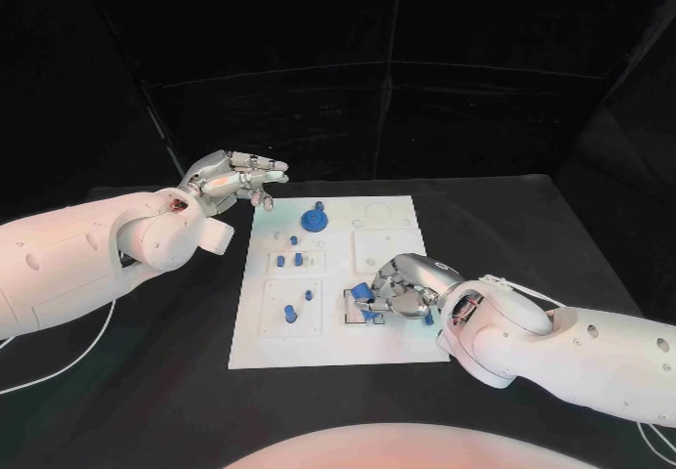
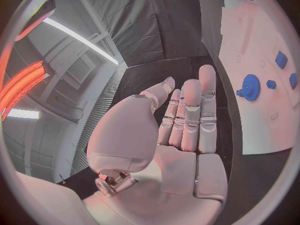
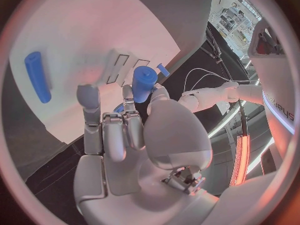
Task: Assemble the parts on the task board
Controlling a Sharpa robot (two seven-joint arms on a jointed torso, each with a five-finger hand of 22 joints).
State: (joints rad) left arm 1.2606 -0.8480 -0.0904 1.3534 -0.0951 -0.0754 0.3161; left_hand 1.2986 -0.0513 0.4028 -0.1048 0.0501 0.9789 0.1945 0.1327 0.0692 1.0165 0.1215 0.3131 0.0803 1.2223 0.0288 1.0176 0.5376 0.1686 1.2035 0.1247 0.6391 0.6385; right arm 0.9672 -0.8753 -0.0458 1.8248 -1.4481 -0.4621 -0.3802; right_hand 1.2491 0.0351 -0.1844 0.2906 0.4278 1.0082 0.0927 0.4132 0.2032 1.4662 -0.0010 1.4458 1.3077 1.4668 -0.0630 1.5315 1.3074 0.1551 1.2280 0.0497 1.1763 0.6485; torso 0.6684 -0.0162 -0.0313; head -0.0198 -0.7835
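Right wrist view: my right hand (image 3: 134,130) holds a short blue peg (image 3: 144,83) between thumb and fingers, its rounded end standing clear of the fingertips. It is plain, smooth and cylindrical. Past it lies the white board (image 3: 94,30), with one long blue bar (image 3: 38,76) lying flat on it and a small blue piece (image 3: 163,69) near the board's edge.

In the head view that hand (image 1: 405,286) sits over the board's near right part, fingers curled in around blue pieces that I cannot count there.

My left hand (image 1: 230,181) hangs above the black table (image 1: 564,234) just off the board's far left corner, holding nothing; in its own wrist view the fingers (image 2: 190,115) lie straight and close together, the thumb apart.

On the board (image 1: 331,347) in the head view I count one blue gear (image 1: 317,219) at the far end, one small piece just nearer than it, two pegs (image 1: 289,260) side by side in a frame, then two more pieces (image 1: 290,313) in the next frame.

Dark lettering runs along my white body in the right wrist view; I cannot read it whole.
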